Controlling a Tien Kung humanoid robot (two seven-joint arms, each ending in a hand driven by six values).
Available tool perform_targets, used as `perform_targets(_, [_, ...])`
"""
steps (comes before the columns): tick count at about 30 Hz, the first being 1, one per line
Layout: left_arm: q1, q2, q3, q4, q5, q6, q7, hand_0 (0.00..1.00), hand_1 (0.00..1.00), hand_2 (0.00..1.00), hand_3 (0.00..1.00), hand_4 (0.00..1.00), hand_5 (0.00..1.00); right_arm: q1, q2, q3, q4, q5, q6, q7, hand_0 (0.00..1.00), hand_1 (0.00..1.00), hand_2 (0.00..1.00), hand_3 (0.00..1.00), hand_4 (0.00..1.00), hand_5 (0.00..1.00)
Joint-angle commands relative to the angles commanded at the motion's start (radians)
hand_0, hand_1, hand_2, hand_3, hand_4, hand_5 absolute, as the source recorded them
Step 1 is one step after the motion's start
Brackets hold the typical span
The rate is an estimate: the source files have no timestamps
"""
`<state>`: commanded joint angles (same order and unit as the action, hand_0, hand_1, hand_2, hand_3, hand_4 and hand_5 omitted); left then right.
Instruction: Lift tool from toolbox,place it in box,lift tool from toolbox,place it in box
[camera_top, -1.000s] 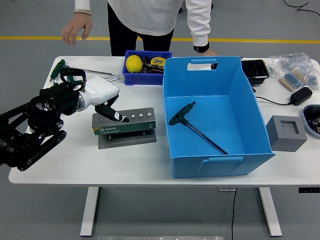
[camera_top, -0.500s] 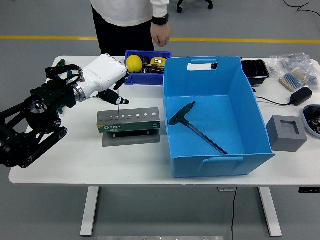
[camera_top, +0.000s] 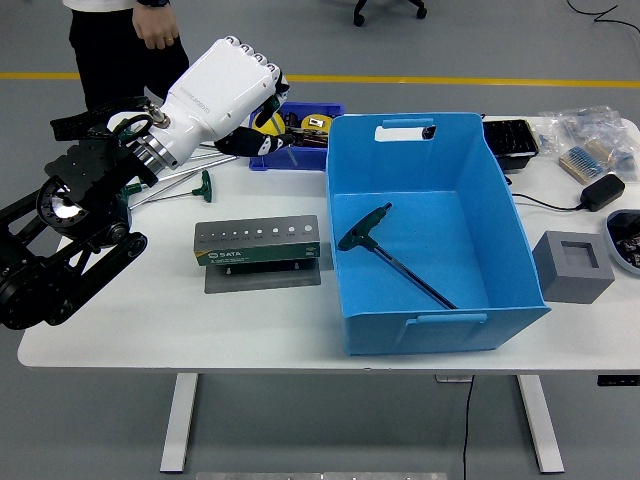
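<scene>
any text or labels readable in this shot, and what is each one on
"SATA": white print on the green front of the tool holder, next to a small round logo too small to make out.
Dark lettering on the back of the white left hand: too blurred to read.
A label on the small item in the dark blue bin: too small to read.
Nothing readable on the big blue box or the grey block.

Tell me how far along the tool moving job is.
One T-handle wrench already lies in the blue box. The left hand is raised left of the box; whether it carries a tool is unclear. A second tool must yet land there.
</scene>
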<state>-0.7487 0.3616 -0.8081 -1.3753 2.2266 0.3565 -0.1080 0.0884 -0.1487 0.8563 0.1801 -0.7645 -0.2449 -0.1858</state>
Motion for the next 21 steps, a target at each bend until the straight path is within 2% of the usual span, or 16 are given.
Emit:
perform_targets(1, [-0.003, -0.006, 0.011, -0.013, -0.024, 0.002, 0.005, 0.179, 0.002, 0.004, 0.042, 0.904, 0.272, 0.0, 0.0, 0.001, 0.0, -0.002, 0.0, -0.001, 0.681, 0.641, 0.724, 0.622, 0.84, 0.763])
perform_targets(3, [-0.013, -0.023, 0.049, -0.029, -0.068, -0.005, 0.017, 0.179, 0.002, 0.004, 0.042, 0.904, 0.272, -0.001, 0.0, 0.004, 0.001, -0.008, 0.002, -0.002, 0.681, 0.641, 0.724, 0.622, 0.84, 0.763])
perform_targets(6, [-0.03, -0.056, 0.117, -0.017, -0.127, -0.035, 0.023, 0.179, 0.002, 0.004, 0.042, 0.904, 0.272, -0.002, 0.001, 0.01, 0.001, -0.02, 0.003, -0.005, 0.681, 0.641, 0.724, 0.622, 0.84, 0.763])
perform_targets(7, [-0.035, -0.073, 0.143, -0.002, -0.143, -0.031, 0.017, 0.264, 0.102, 0.172, 0.294, 0.896, 0.46, -0.002, 0.001, 0.012, 0.001, -0.025, 0.004, -0.006, 0.681, 0.641, 0.724, 0.622, 0.84, 0.763])
perform_targets(12, [-0.046, -0.14, 0.209, 0.076, -0.172, 0.0, -0.009, 0.264, 0.102, 0.172, 0.294, 0.896, 0.46, -0.002, 0.002, 0.018, 0.002, -0.031, 0.004, -0.009, 0.681, 0.641, 0.724, 0.622, 0.84, 0.763])
perform_targets(13, [-0.048, -0.156, 0.218, 0.098, -0.172, 0.0, -0.012, 0.319, 0.232, 0.314, 0.468, 0.895, 0.47, -0.002, 0.003, 0.019, 0.002, -0.033, 0.004, -0.01, 0.68, 0.641, 0.724, 0.622, 0.84, 0.763])
perform_targets(15, [-0.052, -0.179, 0.228, 0.133, -0.181, -0.005, -0.022, 0.319, 0.232, 0.314, 0.468, 0.895, 0.47, -0.001, 0.003, 0.021, 0.002, -0.036, 0.004, -0.01, 0.68, 0.641, 0.724, 0.622, 0.84, 0.763])
perform_targets(17, [-0.055, -0.189, 0.234, 0.149, -0.191, -0.008, -0.03, 0.319, 0.232, 0.314, 0.468, 0.895, 0.47, -0.001, 0.002, 0.023, 0.002, -0.038, 0.004, -0.01, 0.68, 0.641, 0.724, 0.622, 0.84, 0.763])
perform_targets(18, [-0.058, -0.199, 0.236, 0.16, -0.189, -0.026, -0.03, 0.478, 0.522, 0.628, 0.582, 0.927, 0.516, -0.001, 0.002, 0.024, 0.002, -0.039, 0.004, -0.01, 0.681, 0.641, 0.724, 0.623, 0.84, 0.763])
perform_targets(21, [-0.066, -0.214, 0.237, 0.178, -0.189, -0.055, -0.034, 0.478, 0.522, 0.628, 0.582, 0.927, 0.516, 0.001, 0.0, 0.023, 0.001, -0.038, 0.006, -0.009, 0.681, 0.641, 0.724, 0.623, 0.84, 0.763])
